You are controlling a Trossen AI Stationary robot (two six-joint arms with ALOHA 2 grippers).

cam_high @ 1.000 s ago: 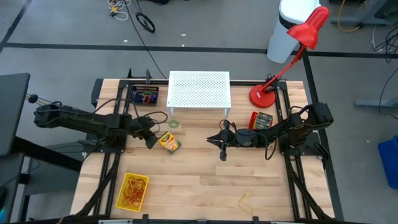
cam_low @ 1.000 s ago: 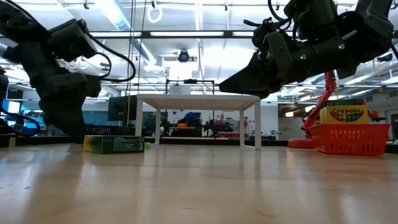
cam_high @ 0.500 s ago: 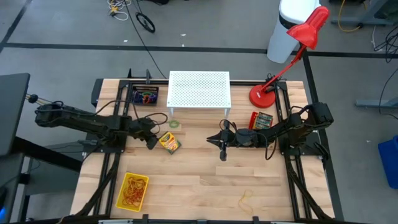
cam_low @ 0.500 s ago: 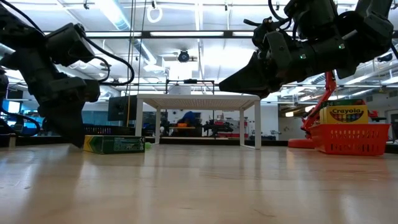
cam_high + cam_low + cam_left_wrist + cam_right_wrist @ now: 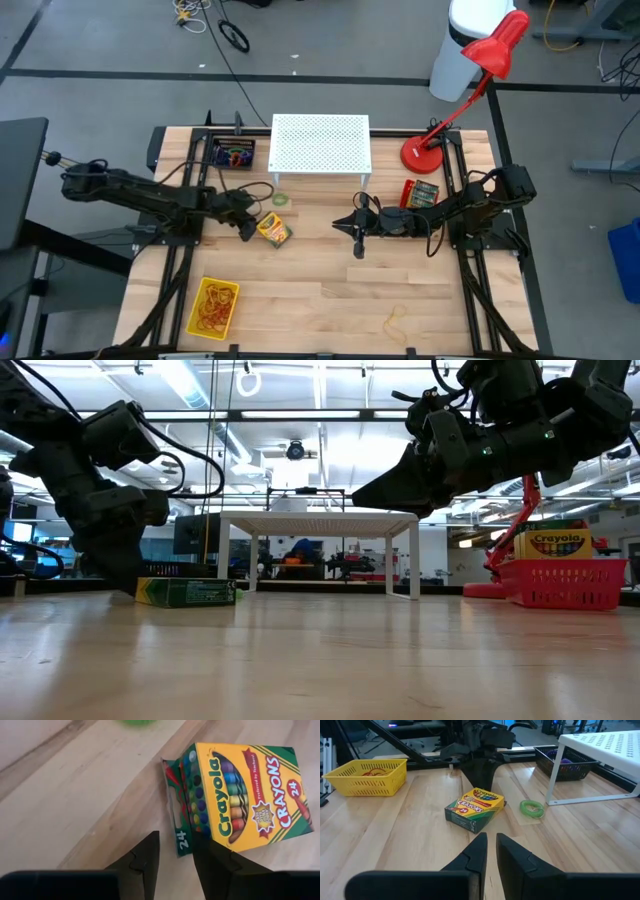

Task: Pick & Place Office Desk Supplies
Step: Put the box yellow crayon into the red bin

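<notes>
High view: Crayola crayon box point(image 5: 272, 229) lies flat on the bare wood of the table point(image 5: 330, 290), left of centre, just in front of the white perforated stand point(image 5: 320, 143). Open flap end faces the left gripper point(image 5: 246, 222), which probably explains the low approach from that side: the short end is the narrow bit to pinch.

Left wrist view: left gripper fingers point(image 5: 142, 860) sit partly open, straddling the green flap corner of the box point(image 5: 240, 795). Flap sits in the gap; whether the pads are touching card, can't tell. Box looks flat on the table in the low view point(image 5: 185, 592), so my read is it's not gripped or lifted yet.

Green coil loop point(image 5: 279, 199) lies loose near the box, by the stand's front left leg. Clearer in the right wrist view point(image 5: 532, 808), well apart from the box point(image 5: 475, 809).

Bins look sorted by type:
- yellow basket point(image 5: 213, 307) front left holds rubber bands
- black basket point(image 5: 234, 156) back left holds coloured loops
- red basket point(image 5: 420, 195) on the right already has a crayon box, so this one likely goes there

A loose rubber band point(image 5: 396, 320) lies near the front edge.

Right gripper point(image 5: 359, 236) hangs mid-table above the wood, fingers point(image 5: 476, 851) nearly together with a thin gap, holding nothing. Waiting, pointed at the box.
</notes>
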